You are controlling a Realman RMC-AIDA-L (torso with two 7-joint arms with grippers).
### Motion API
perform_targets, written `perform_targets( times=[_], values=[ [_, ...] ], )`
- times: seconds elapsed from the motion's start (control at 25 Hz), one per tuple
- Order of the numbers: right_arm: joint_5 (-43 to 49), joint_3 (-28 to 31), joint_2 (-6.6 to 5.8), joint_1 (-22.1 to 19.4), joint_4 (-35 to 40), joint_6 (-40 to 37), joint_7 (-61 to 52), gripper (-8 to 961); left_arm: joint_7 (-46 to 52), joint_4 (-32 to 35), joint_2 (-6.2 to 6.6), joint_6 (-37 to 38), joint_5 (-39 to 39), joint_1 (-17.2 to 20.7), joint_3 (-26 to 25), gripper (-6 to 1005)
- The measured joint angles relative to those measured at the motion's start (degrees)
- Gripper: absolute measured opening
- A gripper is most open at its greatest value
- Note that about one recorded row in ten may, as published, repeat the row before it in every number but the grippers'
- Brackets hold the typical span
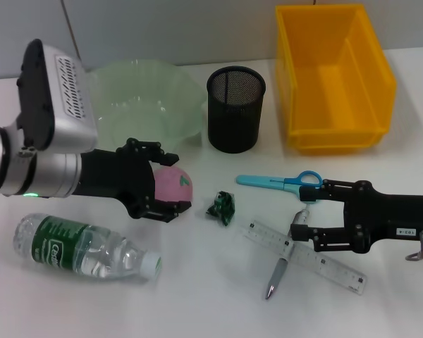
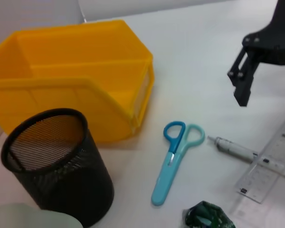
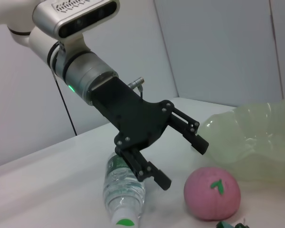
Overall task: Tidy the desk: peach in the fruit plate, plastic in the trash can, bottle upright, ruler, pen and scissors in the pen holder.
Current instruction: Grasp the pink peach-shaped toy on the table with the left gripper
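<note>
Pink peach (image 1: 173, 184) sits below and ahead of open left gripper (image 1: 170, 182) fingers (bowl rim near).

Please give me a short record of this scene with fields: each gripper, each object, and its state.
left gripper: open, at the peach, not closed on it
right gripper: open, over pen and ruler
peach: on the table
bottle: lying on its side
plastic: on the table
scissors: flat on the table
pen: across the ruler
pen holder: upright
fruit plate: behind the peach
</note>
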State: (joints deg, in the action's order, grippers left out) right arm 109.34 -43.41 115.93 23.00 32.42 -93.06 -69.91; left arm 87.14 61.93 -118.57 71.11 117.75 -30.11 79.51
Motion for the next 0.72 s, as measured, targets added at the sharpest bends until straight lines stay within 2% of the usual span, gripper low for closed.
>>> perform_targets(
  times=[0.28,0.72],
  values=[
    [0.0,0.0,0.0,0.1,0.0,0.4,0.0,801,0.0,0.0,0.0,-4.5,1.4,-0.3,4.8,747],
    [0.0,0.0,0.08,0.0,0.0,1.2,0.0,801,-0.9,-2.0,0.08,-9.6,1.9,-0.3,6.9,738]
  ],
)
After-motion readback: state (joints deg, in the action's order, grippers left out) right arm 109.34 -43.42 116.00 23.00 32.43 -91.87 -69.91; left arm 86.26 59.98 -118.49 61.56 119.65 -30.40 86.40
